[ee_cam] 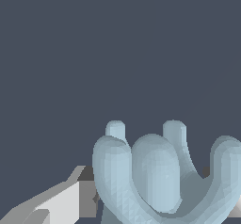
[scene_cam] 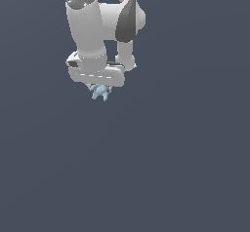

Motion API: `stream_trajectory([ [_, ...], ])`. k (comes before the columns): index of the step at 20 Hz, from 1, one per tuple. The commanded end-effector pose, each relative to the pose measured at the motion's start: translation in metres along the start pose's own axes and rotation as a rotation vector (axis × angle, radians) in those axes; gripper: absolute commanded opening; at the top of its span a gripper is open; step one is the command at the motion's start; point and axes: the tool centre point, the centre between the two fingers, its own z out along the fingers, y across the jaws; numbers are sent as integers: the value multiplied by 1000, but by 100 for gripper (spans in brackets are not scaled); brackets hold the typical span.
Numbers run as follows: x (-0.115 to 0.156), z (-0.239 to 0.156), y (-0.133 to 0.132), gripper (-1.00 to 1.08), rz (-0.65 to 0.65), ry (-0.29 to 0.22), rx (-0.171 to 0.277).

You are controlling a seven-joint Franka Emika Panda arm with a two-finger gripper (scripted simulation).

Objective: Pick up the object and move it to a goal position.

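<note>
The object (scene_cam: 99, 92) is a tiny pale light-blue item with rounded lobes and short prongs. In the exterior view it pokes out just below the white hand of the arm, in the upper part of the picture. My gripper (scene_cam: 100, 87) is shut on it, the fingers mostly hidden behind the hand. In the wrist view the object (ee_cam: 155, 176) fills the near field, its prongs pointing away from the camera, with one white and grey finger (ee_cam: 61, 202) beside it. The other finger is hidden by the object. No goal marker shows in either view.
A plain dark blue-grey ground (scene_cam: 146, 167) fills both views. The white arm (scene_cam: 90, 29) rises from the gripper to the picture's upper edge in the exterior view.
</note>
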Motion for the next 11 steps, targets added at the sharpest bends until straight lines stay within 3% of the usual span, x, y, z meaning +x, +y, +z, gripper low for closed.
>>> stream_trajectory([
  [1,-4,-8,6,-100,-1,-1,0],
  [11,-5,-14,10,-100,-1,-1,-1],
])
